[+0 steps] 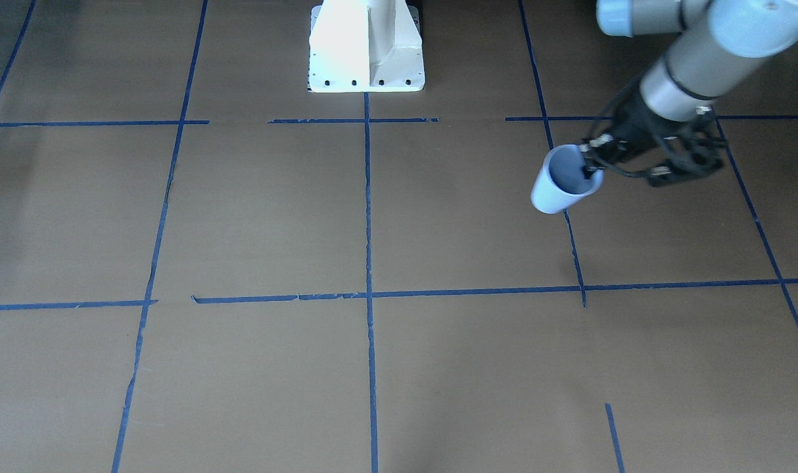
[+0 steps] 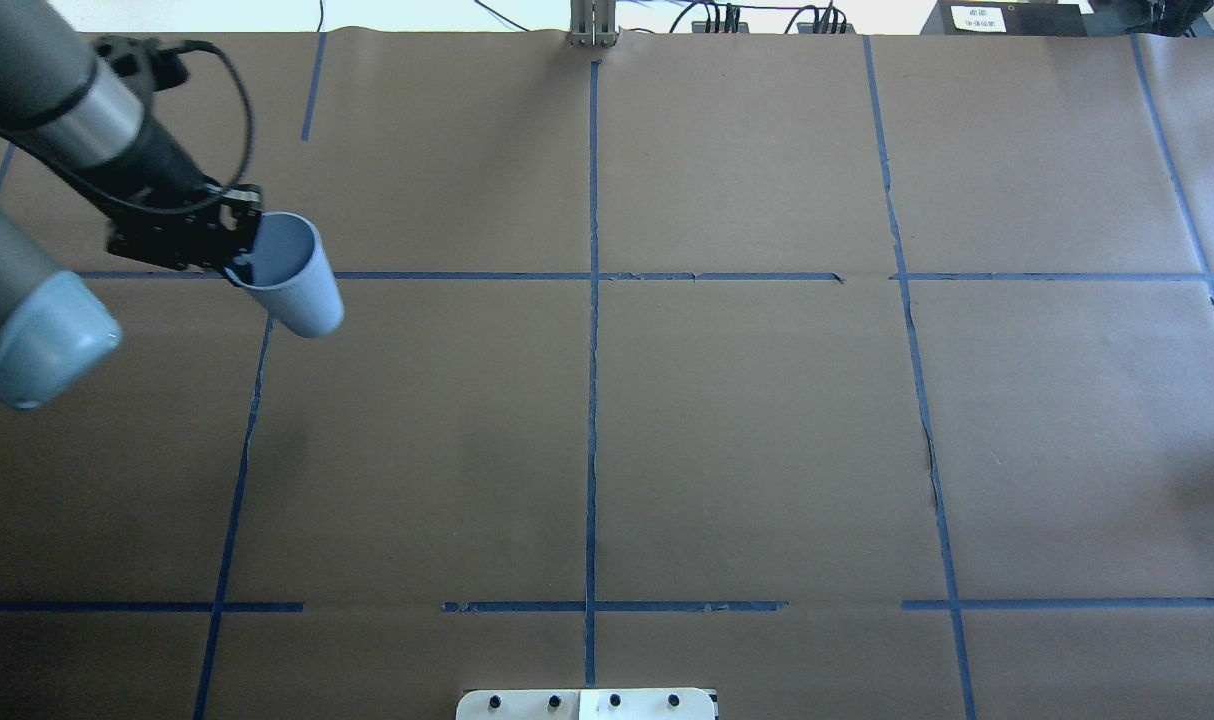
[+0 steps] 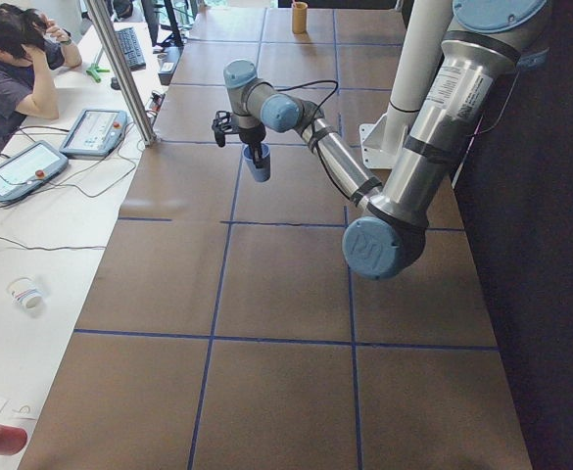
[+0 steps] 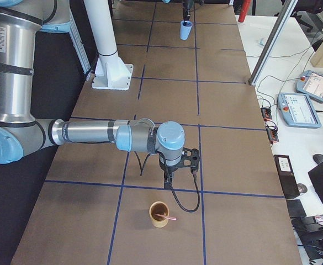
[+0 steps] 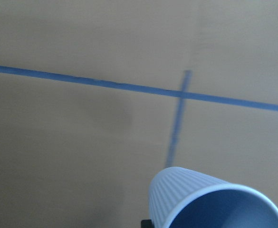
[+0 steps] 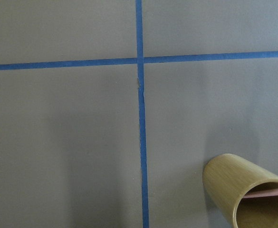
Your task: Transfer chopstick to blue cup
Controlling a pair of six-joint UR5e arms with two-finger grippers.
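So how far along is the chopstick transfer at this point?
Done: the left gripper is shut on the blue cup, holding it tilted in the air. In hand: the right gripper hangs near the tan cup, where the chopstick sits ungrasped. Left: grasp the chopstick and put it into the blue cup.

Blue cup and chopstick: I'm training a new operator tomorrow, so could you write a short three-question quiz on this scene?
1. True or false: the left gripper is empty.
2. The chopstick is: A, in the blue cup; B, in the tan cup; C, nowhere in view.
3. Fill in: one finger of the left gripper sits ___ the blue cup, the other outside its wall.

Key
1. False: it is shut on the blue cup.
2. B.
3. inside.
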